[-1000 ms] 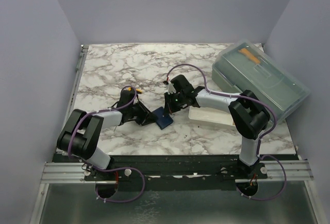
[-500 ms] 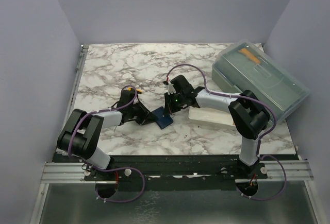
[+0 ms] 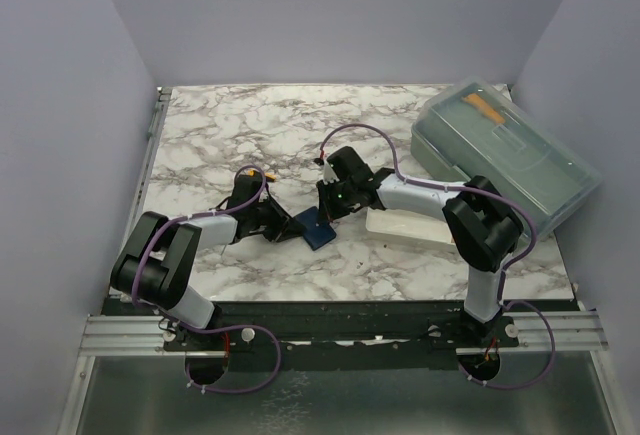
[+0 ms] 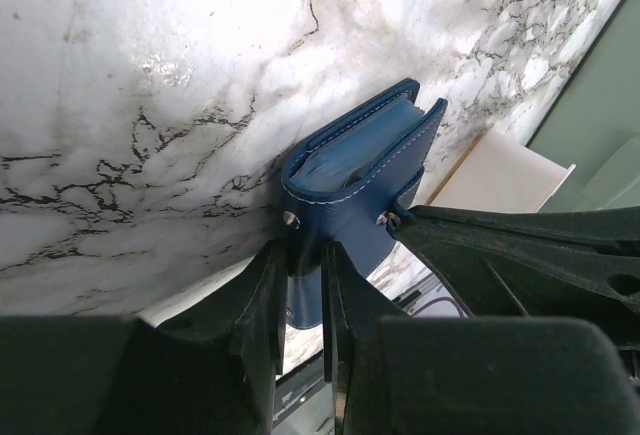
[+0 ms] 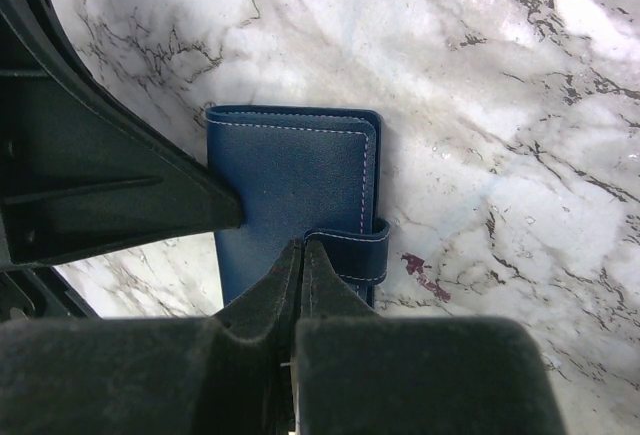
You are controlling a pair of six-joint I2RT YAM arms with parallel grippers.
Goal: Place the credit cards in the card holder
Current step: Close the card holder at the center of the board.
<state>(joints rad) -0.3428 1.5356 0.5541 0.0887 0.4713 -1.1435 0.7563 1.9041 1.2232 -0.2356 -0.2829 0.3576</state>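
Left gripper (image 4: 305, 251): low over the table, fingers (image 4: 268, 290) drawn in on a blue edge of the wallet, which sits pinched between them.
Right gripper (image 5: 301, 246): facing the left one from the other side, fingers pressed flat together with no gap; the tips rest on the wallet's top face right by the strap.
Wallet (image 5: 290, 170): dark blue with pale stitching, lying on the marble between the two grippers, near the middle of the table's front half.
Strap (image 5: 346, 255): wraps round the wallet's edge just beside the right gripper's tips.
Snaps (image 4: 291, 219): two small metal studs on the edge facing the left wrist camera.
Inside the wallet: a paler blue layer (image 4: 352, 147) shows between the covers; I cannot tell whether it is a card.
Tray (image 3: 405, 225): white, shallow, just right of the wallet, under the right arm.
Box (image 3: 510, 150): grey-green see-through plastic, at the far right corner, tilted, an orange strip (image 3: 483, 107) on it.
Table (image 3: 250, 125): white marble with dark veins.
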